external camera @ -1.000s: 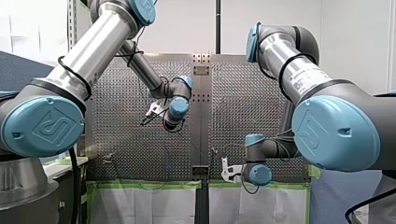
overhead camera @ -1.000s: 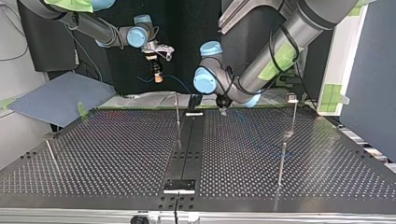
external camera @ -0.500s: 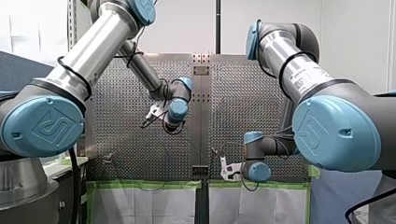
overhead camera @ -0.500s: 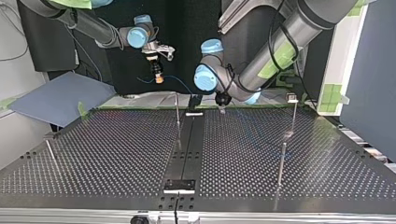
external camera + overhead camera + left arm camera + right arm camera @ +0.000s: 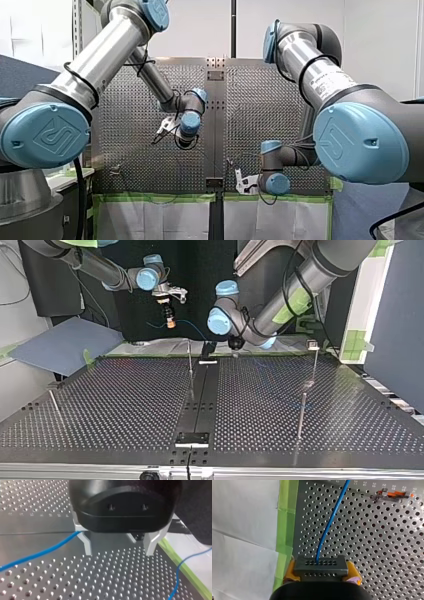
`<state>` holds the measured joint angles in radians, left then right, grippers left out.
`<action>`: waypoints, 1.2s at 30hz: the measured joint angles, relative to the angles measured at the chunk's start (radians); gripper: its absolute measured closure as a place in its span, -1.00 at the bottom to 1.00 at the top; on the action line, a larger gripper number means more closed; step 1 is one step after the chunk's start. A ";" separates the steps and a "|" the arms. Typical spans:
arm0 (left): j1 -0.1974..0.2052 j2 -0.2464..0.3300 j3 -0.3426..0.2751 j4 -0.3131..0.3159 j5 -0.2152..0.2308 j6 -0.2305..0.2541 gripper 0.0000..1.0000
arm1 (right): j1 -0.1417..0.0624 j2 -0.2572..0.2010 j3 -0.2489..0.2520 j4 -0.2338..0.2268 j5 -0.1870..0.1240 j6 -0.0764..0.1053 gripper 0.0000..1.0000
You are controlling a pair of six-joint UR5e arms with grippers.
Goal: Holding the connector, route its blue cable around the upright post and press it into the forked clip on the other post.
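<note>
My right gripper, with yellow pads, is shut on the grey connector. The blue cable leaves it and runs ahead over the perforated plate. In the top view this gripper hangs above the table's far edge, and the cable trails toward the thin upright post. My left gripper stands open just above the plate, with nothing between its metal fingers; the blue cable passes beside one finger. The top view shows it near the far edge. A post with a clip stands at that view's right.
Green tape and white paper border the plate by my right gripper. Another post's top lies ahead of it. Further posts stand nearer the top view's camera. A dark centre rail divides the plate.
My left gripper has drawn back, away from the top view's camera, and its wrist has dropped a little in the front view. My right gripper has barely moved and stays shut on the connector.
</note>
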<state>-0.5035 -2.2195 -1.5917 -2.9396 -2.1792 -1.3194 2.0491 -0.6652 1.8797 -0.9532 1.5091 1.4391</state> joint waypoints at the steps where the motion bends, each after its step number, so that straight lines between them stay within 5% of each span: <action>1: 0.000 -0.003 -0.001 0.003 0.005 -0.006 -1.00 | 0.000 -0.007 0.004 -0.003 0.000 0.000 1.00; 11: -0.007 -0.054 -0.007 0.028 0.043 -0.035 -1.00 | 0.003 -0.036 0.014 -0.011 -0.006 0.001 1.00; 25: -0.011 -0.086 -0.044 0.104 0.105 -0.098 -1.00 | 0.019 -0.036 0.014 -0.015 -0.071 0.002 1.00; 36: -0.032 -0.139 -0.085 0.198 0.152 -0.157 -1.00 | 0.024 -0.035 0.012 -0.015 -0.074 0.002 1.00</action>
<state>-0.5356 -2.3581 -1.6768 -2.7415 -2.0270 -1.4766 2.0728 -0.7005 1.8918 -0.9679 1.4348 1.4411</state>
